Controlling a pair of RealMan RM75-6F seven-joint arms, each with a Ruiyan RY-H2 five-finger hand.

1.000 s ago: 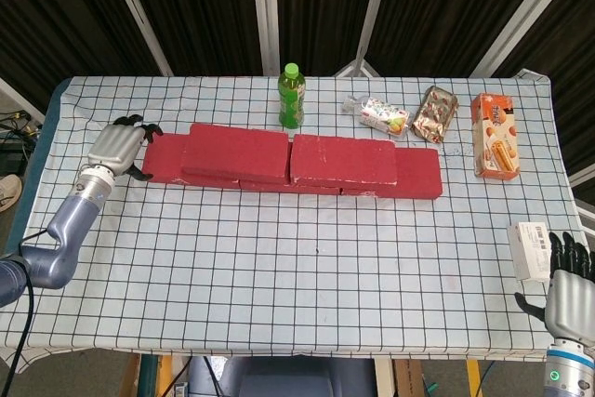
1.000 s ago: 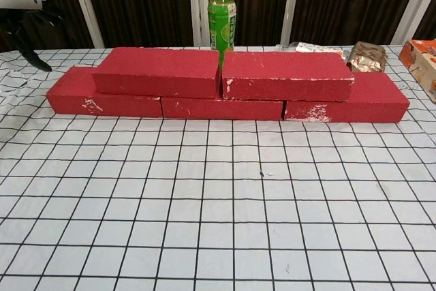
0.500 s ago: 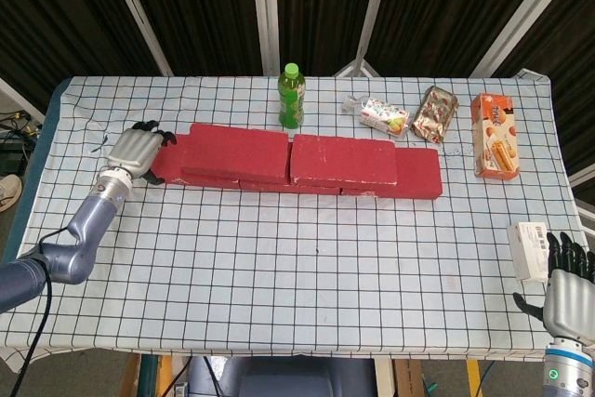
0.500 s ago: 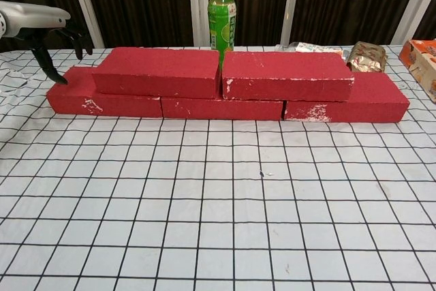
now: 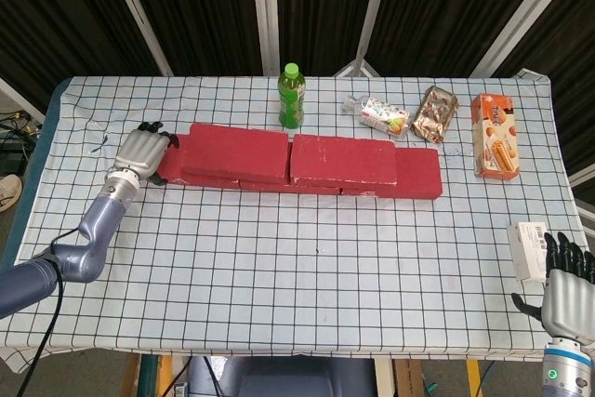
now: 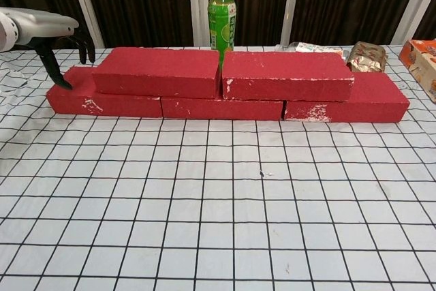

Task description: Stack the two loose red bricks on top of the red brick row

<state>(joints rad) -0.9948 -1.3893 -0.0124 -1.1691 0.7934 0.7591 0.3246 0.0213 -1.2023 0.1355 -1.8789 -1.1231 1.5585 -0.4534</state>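
I am seeing both loose bricks, the left upper brick and the right upper brick, lying on top of the red brick row. My left hand is hovering over the row's 9 o'clock end, fingers spread and gripping nothing, while my right hand is waiting open at 4 o'clock beside a white box. At 12 o'clock a green bottle is standing, its label too small to read.
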